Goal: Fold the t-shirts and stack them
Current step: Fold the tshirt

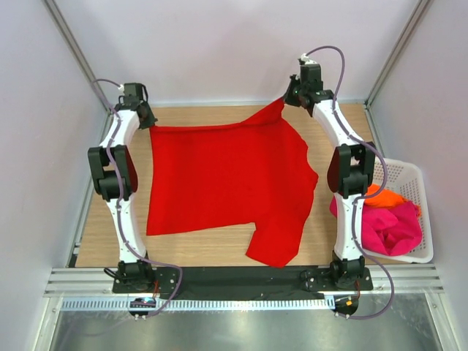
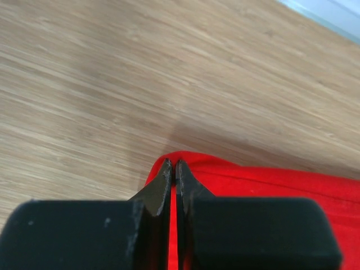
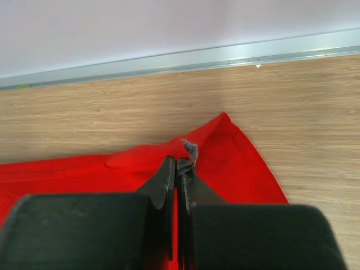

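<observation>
The bright red t-shirt (image 1: 223, 179) lies spread across the wooden table (image 1: 95, 234). My left gripper (image 1: 148, 124) is shut on its far left corner, with red cloth (image 2: 236, 177) pinched between the jaws (image 2: 173, 164). My right gripper (image 1: 291, 95) is shut on the far right corner, lifted to a peak; red cloth (image 3: 236, 157) and a small grey label (image 3: 190, 149) sit at the jaw tips (image 3: 176, 162). A magenta-pink t-shirt (image 1: 391, 227) and an orange t-shirt (image 1: 385, 196) lie crumpled in the basket.
A white lattice basket (image 1: 411, 175) stands at the right edge of the table beside my right arm. A metal rail (image 3: 185, 59) and white wall bound the far edge. Bare wood shows left of the shirt and along the near edge.
</observation>
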`<action>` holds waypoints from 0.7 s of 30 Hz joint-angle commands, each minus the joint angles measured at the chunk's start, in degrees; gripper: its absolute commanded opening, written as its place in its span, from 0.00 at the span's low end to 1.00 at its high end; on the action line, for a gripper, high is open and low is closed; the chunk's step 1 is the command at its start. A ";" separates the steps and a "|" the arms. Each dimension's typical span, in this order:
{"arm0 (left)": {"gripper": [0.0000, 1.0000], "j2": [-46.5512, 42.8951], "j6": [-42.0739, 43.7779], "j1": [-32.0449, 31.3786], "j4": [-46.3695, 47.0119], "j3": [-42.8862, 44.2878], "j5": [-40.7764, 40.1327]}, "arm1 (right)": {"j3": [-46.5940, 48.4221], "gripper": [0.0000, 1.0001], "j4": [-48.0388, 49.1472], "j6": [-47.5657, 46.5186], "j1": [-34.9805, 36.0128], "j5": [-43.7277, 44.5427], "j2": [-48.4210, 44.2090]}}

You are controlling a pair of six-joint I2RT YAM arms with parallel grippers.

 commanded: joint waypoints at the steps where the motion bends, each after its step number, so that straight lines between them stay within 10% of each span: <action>1: 0.00 -1.26 -2.07 0.95 -2.19 3.15 2.85 | 5.07 0.01 -4.76 2.80 -0.12 -0.76 -2.05; 21: 0.00 -6.71 -2.60 1.04 -18.10 -3.17 3.66 | -6.09 0.01 -26.55 10.63 -1.08 0.56 -18.13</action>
